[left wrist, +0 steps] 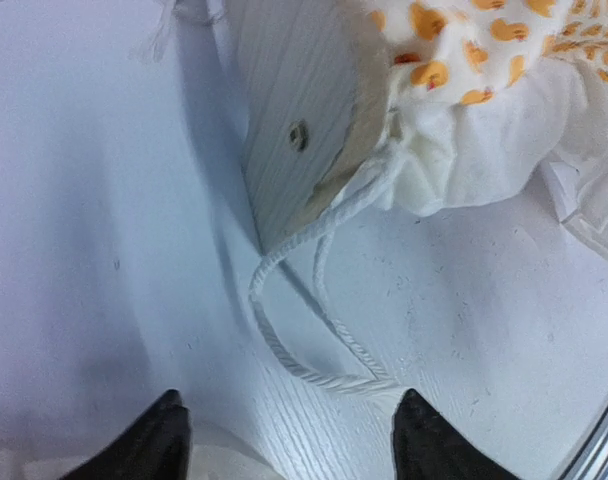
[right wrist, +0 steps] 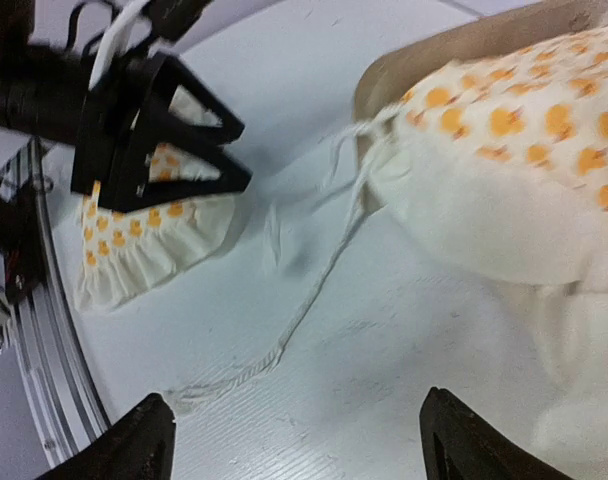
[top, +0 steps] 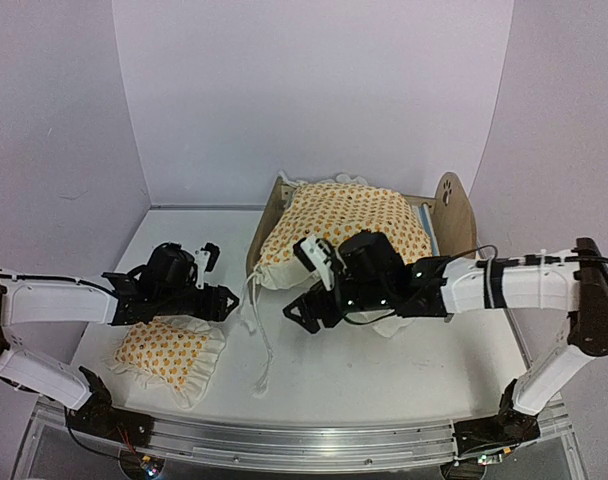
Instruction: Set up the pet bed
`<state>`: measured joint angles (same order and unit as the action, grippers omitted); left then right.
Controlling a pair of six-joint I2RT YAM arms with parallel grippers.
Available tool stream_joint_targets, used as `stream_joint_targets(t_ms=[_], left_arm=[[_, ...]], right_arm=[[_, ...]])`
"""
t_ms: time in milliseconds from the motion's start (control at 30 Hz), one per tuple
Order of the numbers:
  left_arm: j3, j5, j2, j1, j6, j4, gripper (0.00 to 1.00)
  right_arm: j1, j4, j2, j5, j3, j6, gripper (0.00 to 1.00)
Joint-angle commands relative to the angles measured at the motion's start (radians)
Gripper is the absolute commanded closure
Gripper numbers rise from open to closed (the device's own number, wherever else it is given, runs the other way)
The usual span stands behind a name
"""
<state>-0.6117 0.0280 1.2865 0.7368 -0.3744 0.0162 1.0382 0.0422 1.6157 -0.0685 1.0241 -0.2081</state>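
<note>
The plywood pet bed [top: 267, 225] stands at the back centre, its paw-print headboard [top: 454, 205] on the right. The orange-patterned blanket [top: 349, 225] lies bunched over it and hides most of the mattress. The blanket's white cord [top: 259, 345] trails onto the table. The small pillow [top: 169, 352] lies at the front left. My left gripper [top: 222, 300] is open and empty just above the pillow's far edge, pointing at the footboard [left wrist: 304, 110] and the cord loop [left wrist: 284, 340]. My right gripper [top: 302, 312] is open and empty in front of the bed, to the right of the cord [right wrist: 314, 300].
The table's metal front rail [top: 284, 440] runs along the near edge. White walls enclose the table on the left, back and right. In the right wrist view the left gripper [right wrist: 154, 130] hangs over the pillow [right wrist: 134, 250], close to the blanket [right wrist: 514, 150].
</note>
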Motion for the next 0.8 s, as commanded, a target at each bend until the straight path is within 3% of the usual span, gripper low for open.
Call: stream_joint_targets(t_ms=[0, 100, 200, 300, 467, 633, 767], left_arm=[[-0.104, 0.003, -0.096, 0.005, -0.019, -0.022, 0.07], [-0.112, -0.055, -0.134, 0.023, -0.039, -0.056, 0.03], [-0.113, -0.097, -0.12, 0.055, -0.042, -0.135, 0.07], [-0.195, -0.063, 0.002, 0.099, -0.035, -0.153, 0.12], [-0.324, 0.012, 0.191, 0.166, 0.001, -0.192, 0.12], [-0.424, -0.144, 0.301, 0.218, 0.061, -0.279, 0.14], [-0.39, -0.287, 0.345, 0.233, 0.039, -0.468, 0.19]], right_arm=[[-0.066, 0.224, -0.144, 0.24, 0.065, 0.109, 0.05], [-0.111, 0.317, -0.159, 0.388, 0.101, 0.13, 0.02], [-0.117, 0.433, -0.114, 0.478, 0.171, 0.134, 0.02], [-0.116, 0.546, -0.075, 0.582, 0.22, 0.045, 0.02], [-0.116, 0.757, -0.103, 0.739, 0.205, -0.249, 0.02], [-0.129, 0.804, -0.202, 0.58, 0.061, -0.396, 0.03], [-0.213, 0.672, -0.307, 0.448, -0.084, -0.366, 0.25]])
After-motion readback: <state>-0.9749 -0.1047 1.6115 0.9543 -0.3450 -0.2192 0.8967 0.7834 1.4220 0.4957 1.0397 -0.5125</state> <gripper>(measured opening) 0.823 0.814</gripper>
